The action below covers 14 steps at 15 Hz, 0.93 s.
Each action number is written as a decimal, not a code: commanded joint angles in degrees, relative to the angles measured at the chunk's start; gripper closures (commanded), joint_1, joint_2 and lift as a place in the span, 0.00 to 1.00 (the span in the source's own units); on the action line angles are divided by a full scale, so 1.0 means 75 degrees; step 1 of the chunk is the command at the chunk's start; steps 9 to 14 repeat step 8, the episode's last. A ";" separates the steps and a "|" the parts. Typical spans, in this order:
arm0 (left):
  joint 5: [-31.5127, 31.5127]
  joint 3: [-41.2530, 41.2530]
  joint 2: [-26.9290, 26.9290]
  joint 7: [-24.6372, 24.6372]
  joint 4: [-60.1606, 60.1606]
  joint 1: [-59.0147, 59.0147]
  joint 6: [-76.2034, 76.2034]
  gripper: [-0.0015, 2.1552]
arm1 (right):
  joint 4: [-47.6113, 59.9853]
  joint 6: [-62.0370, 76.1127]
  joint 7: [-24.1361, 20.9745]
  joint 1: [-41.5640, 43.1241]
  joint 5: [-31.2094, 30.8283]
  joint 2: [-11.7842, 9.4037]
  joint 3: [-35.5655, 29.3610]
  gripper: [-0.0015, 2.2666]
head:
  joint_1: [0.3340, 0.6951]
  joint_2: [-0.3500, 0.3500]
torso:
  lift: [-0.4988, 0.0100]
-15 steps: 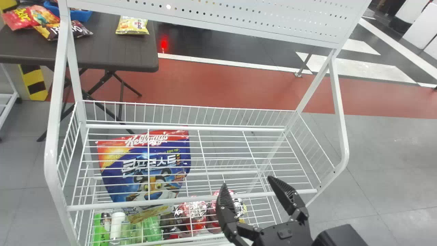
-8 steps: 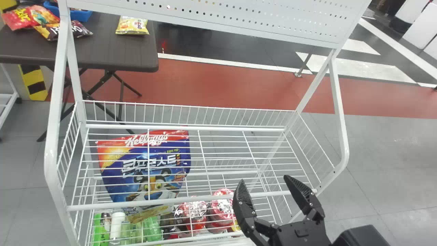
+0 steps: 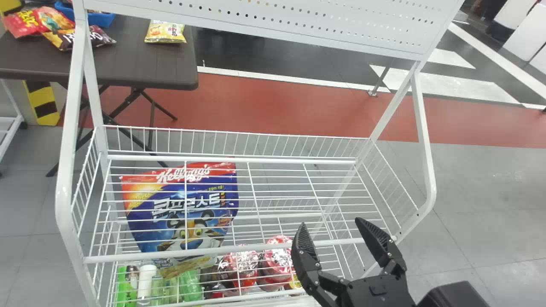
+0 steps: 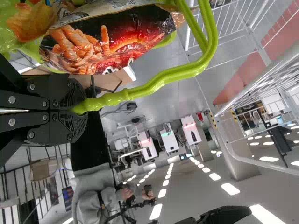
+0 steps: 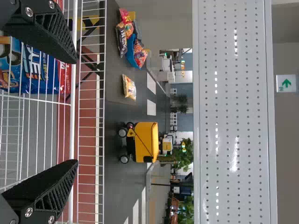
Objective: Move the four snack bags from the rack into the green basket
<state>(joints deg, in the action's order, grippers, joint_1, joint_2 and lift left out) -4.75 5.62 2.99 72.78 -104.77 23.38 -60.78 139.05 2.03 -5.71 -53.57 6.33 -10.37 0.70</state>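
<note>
The black fingers (image 3: pixel 373 237) are flat and tapering, with ribbed lattice sides and round silver screws (image 5: pixel 29 212); the black wrist housing (image 3: pixel 379 292) bears a small rectangular plate (image 3: pixel 377 290).

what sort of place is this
Probably a large indoor hall or test space with a mock shop corner: there's a white wire rack with groceries, a dark folding table with snack bags, and rows of ceiling lights.
</note>
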 commanded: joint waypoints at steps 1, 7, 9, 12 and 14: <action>0.0000 0.0012 0.0000 0.0000 0.0001 0.0000 0.0000 0.95 | 0.0010 -0.0007 0.0000 -0.0005 0.0000 0.0000 0.0001 0.02 | 1.00 0.00 | 0.98; -0.0012 0.0001 0.0000 0.0011 0.0001 0.0000 -0.0024 0.95 | 0.0010 0.0016 0.0000 -0.0005 0.0012 0.0000 0.0001 0.02 | 1.00 0.00 | 0.98; -0.0012 0.0001 0.0000 0.0011 0.0001 0.0000 -0.0024 0.95 | 0.0010 0.0016 0.0000 -0.0005 0.0012 0.0000 0.0001 0.02 | 1.00 0.00 | 0.98; -0.0012 0.0001 0.0000 0.0011 0.0001 0.0000 -0.0024 0.95 | 0.0010 0.0016 0.0000 -0.0005 0.0012 0.0000 0.0001 0.02 | 1.00 0.00 | 0.98; -0.0012 0.0001 0.0000 0.0011 0.0001 0.0000 -0.0024 0.95 | 0.0010 0.0016 0.0000 -0.0005 0.0012 0.0000 0.0001 0.02 | 1.00 0.00 | 0.98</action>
